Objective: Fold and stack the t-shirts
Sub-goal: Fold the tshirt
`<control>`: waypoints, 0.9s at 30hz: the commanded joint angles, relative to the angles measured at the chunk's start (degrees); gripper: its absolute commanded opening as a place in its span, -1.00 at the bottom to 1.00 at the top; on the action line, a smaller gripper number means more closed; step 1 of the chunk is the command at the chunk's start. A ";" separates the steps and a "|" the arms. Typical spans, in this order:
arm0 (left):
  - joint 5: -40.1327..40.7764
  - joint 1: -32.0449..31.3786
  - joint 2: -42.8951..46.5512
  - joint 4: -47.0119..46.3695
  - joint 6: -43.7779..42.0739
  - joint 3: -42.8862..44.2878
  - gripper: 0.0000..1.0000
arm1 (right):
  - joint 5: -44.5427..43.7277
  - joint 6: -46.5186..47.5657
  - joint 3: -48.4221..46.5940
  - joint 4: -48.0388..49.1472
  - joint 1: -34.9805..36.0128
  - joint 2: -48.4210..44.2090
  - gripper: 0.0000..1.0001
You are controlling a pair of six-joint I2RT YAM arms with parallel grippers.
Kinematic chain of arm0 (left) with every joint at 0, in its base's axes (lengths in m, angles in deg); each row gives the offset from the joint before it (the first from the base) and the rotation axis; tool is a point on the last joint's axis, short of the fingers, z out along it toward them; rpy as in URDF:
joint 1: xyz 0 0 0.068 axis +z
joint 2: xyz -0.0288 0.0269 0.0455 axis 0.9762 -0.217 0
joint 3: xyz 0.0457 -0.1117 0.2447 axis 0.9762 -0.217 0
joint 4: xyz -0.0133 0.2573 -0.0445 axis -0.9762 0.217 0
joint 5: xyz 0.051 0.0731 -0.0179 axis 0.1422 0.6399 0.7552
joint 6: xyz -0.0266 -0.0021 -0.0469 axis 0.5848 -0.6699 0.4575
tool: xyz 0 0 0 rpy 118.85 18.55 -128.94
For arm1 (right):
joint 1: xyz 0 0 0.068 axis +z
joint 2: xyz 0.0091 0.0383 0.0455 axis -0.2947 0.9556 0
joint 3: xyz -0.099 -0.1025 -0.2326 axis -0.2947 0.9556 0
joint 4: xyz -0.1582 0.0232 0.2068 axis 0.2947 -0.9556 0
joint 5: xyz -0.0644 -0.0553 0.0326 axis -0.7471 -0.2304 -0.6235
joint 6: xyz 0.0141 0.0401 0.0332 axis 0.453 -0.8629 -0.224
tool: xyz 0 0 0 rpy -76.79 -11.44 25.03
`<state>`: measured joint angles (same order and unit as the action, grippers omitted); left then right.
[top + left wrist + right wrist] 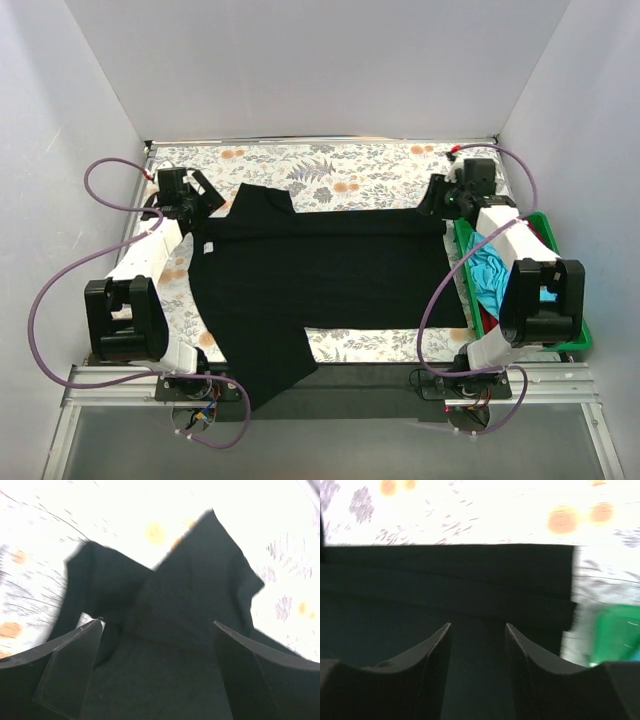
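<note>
The black t-shirt point(330, 270) lies spread on the flowered table point(340, 165), just to the left of the green tray point(578, 340), and its right hem nearly touches the tray wall. Its far edge looks turned over into a flat band, but I judge that no fold is made yet. One corner, far from the tray, hangs over the near table edge. The left gripper point(156, 625), at the shirt end away from the tray, has its fingers wide apart with no cloth between them. The right gripper point(477, 625), at the tray's far corner, is open more narrowly and also holds nothing. The turquoise t-shirt point(490, 275) and the red t-shirt point(472, 236) lie crumpled in the tray, so all folding and all stacking remain.
</note>
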<state>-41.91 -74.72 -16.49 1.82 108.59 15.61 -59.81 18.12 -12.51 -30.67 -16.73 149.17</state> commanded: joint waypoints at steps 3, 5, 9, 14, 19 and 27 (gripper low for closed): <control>-2.95 -5.72 -1.60 0.13 0.83 1.09 0.67 | 1.75 -0.46 -4.20 1.13 6.71 6.36 -0.11; -2.52 -8.44 -3.61 -0.39 0.83 2.58 0.67 | 1.75 -0.72 -4.91 1.83 8.11 8.83 -0.11; -0.32 -12.84 -9.50 -1.18 2.23 9.95 0.58 | 1.67 -1.07 -6.14 2.36 10.58 11.57 -0.12; 2.93 -16.63 -21.96 -2.59 2.59 19.27 0.43 | 0.96 -0.90 -4.30 2.53 14.27 11.57 -0.11; 4.77 -17.77 -31.74 -1.80 2.50 28.94 0.30 | 0.52 -0.64 -1.05 2.53 17.43 8.85 -0.07; 10.22 -18.65 -40.79 -1.45 3.38 37.13 0.01 | 0.52 -0.02 4.49 2.53 19.46 2.87 -0.05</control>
<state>-35.63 -93.08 -57.56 -0.13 111.41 49.45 -59.07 17.62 -9.41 -29.27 2.37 155.31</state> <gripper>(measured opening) 0.540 0.471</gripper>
